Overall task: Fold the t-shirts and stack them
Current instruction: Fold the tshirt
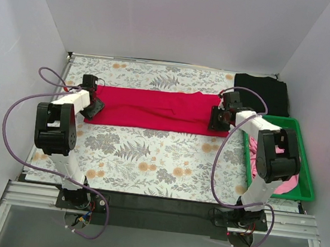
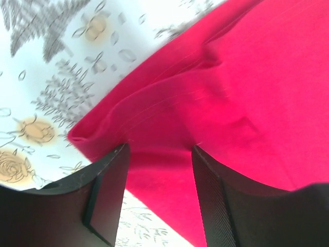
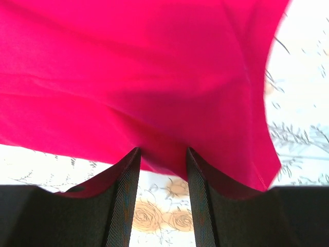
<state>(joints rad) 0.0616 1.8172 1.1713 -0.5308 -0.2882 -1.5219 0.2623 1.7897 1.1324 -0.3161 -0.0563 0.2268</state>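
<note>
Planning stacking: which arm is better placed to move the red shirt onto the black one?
Right, probably: the right hand sits at the red shirt's end nearest the black shirt; left hand is opposite.

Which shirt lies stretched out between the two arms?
The red shirt, spread across the tablecloth. The black shirt sits in the far right corner; pink cloth is in the green bin.

Top external: fixed high behind the near edge, looking down and forward over the whole floral tablecloth [image 1: 149, 155]. Left wrist: very close, angled down at the left end of the red t-shirt [image 1: 148, 109]; right wrist same at its right end. Shared by all three: that shirt on the tablecloth.
</note>
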